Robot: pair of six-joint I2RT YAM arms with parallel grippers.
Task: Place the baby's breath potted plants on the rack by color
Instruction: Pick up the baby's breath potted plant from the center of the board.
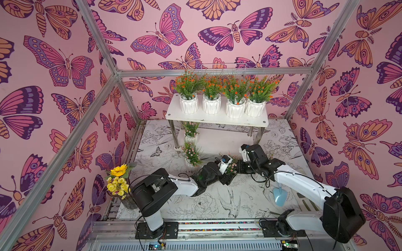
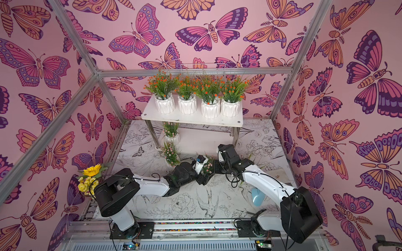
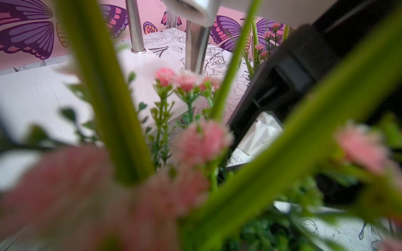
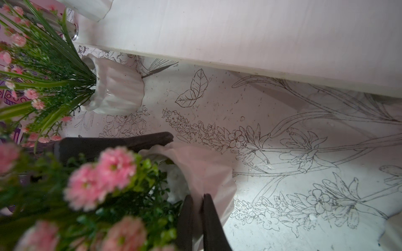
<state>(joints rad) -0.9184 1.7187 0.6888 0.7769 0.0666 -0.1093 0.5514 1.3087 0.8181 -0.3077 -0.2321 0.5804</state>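
The rack (image 1: 217,121) stands at the back, with several orange baby's breath potted plants (image 1: 212,102) in a row on its top board. One pink plant (image 1: 191,131) sits at the left end of the lower board. Another pink plant (image 1: 191,153) (image 4: 115,87) stands on the table by the rack's front left leg. A third pink plant (image 1: 231,167) (image 4: 202,169) is on the table between both grippers. My right gripper (image 1: 238,167) (image 4: 197,208) is shut on its pot rim. My left gripper (image 1: 226,175) is at the same pot, and one of its fingers (image 4: 113,143) lies along the pot's side. Flowers block the left wrist view.
A glass vase of yellow sunflowers (image 1: 121,184) stands at the table's near left. A light blue scoop (image 1: 279,196) lies under my right arm. Green leaves (image 1: 272,155) poke out behind the right wrist. A wire basket (image 1: 224,67) hangs behind the rack.
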